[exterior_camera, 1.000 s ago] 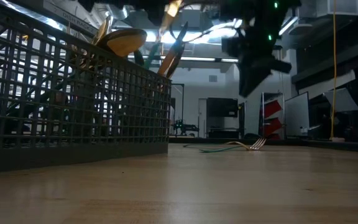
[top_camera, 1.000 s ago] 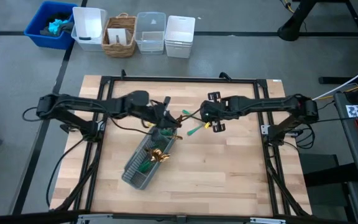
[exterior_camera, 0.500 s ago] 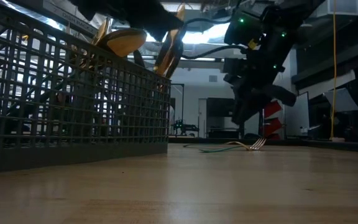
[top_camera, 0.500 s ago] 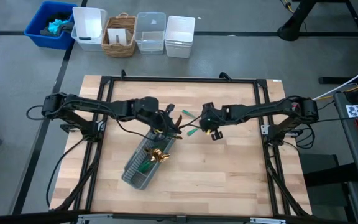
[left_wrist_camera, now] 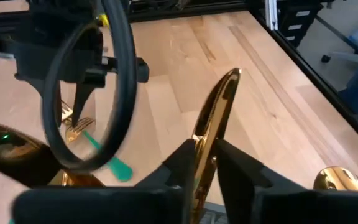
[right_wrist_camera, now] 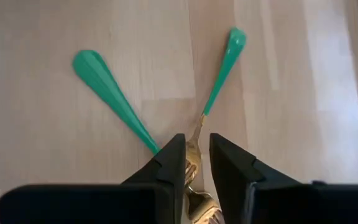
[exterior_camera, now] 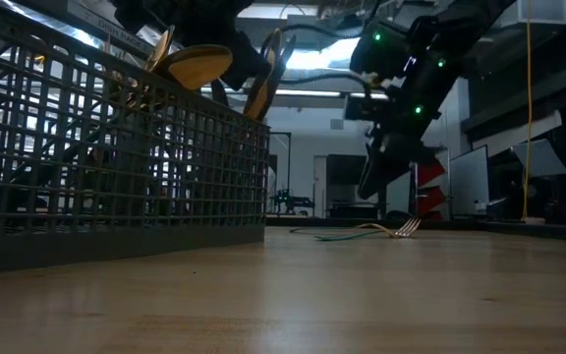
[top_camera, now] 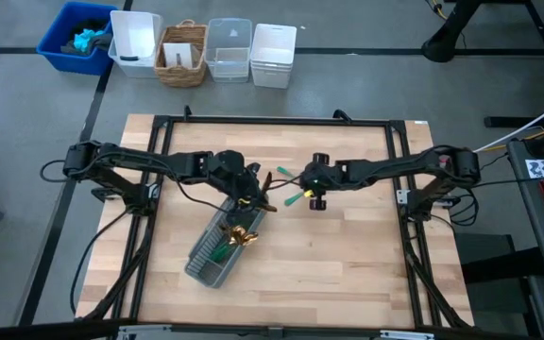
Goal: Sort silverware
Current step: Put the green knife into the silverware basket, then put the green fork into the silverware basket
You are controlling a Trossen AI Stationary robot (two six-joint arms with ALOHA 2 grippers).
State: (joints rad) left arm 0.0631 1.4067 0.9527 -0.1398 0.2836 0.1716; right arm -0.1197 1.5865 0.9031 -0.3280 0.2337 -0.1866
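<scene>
The grey mesh caddy [top_camera: 213, 253] [exterior_camera: 116, 167] lies slantwise on the table's left half, with several gold-headed pieces standing in it. My left gripper [top_camera: 251, 187] [left_wrist_camera: 211, 163] hovers at the caddy's far end, starting to open around a gold knife [left_wrist_camera: 216, 118] [exterior_camera: 268, 74]. Two green-handled pieces [right_wrist_camera: 114, 102] [right_wrist_camera: 222, 68] lie flat on the table, crossing near their gold necks. One of them is a fork [exterior_camera: 401, 228]. My right gripper [top_camera: 314, 194] [right_wrist_camera: 197, 163] hangs just above them, narrowly open, a finger on either side of a gold neck [right_wrist_camera: 196, 140]. My left gripper's two fingers [left_wrist_camera: 182, 163] are parting on either side of the knife, at the base of the gold blade [left_wrist_camera: 202, 155]. The blade sticks out past the fingertips, seen edge-on. The knife's handle is hidden behind the gripper. In the low view the blade stands tilted above the caddy's rim.
Bare wood spreads over the table's near and right parts [top_camera: 348, 264]. Bins and a basket [top_camera: 182, 52] stand on the floor beyond the far edge. A black frame [top_camera: 272, 121] runs along the table's edges.
My left gripper has moved toward the caddy's far end and come down, so the knife's blade has sunk close to the rim. My right gripper has shifted a little toward the table's left and descended over the two pieces on the table.
</scene>
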